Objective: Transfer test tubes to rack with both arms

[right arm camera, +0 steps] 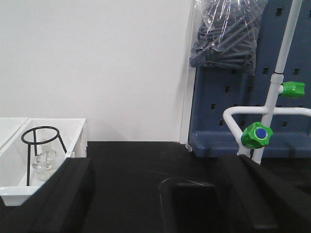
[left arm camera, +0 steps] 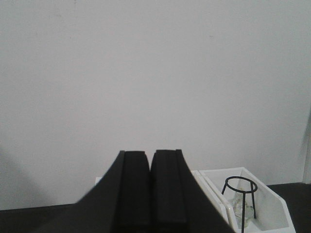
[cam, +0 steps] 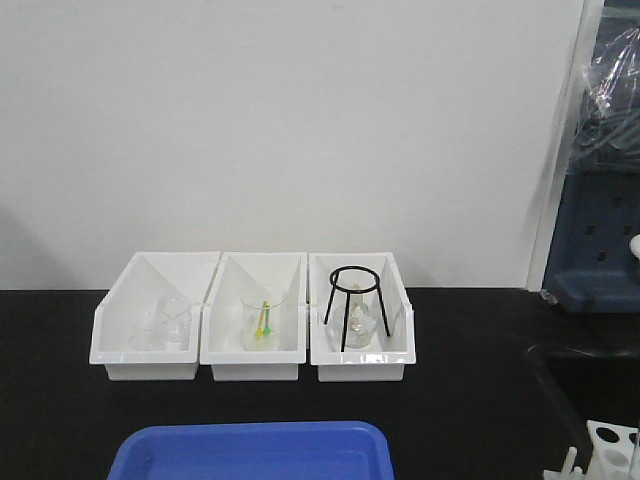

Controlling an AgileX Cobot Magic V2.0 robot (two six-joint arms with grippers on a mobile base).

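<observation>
The rack (cam: 606, 442), a small white block with round holes in its top, shows only partly at the bottom right corner of the front view, beside the sink. No test tubes can be made out for certain. Neither arm appears in the front view. In the left wrist view, my left gripper (left arm camera: 150, 154) points at the white wall with its two black fingers pressed together and nothing between them. In the right wrist view, my right gripper (right arm camera: 156, 164) is open, its fingers (right arm camera: 65, 194) wide apart over the black counter, holding nothing.
Three white open-front bins (cam: 150, 368) stand in a row at the wall; the right one holds a black wire tripod (cam: 355, 305) over glassware. A blue tray (cam: 255, 452) lies at the front edge. A black sink (right arm camera: 192, 206) and a white faucet with green knobs (right arm camera: 254, 135) are on the right.
</observation>
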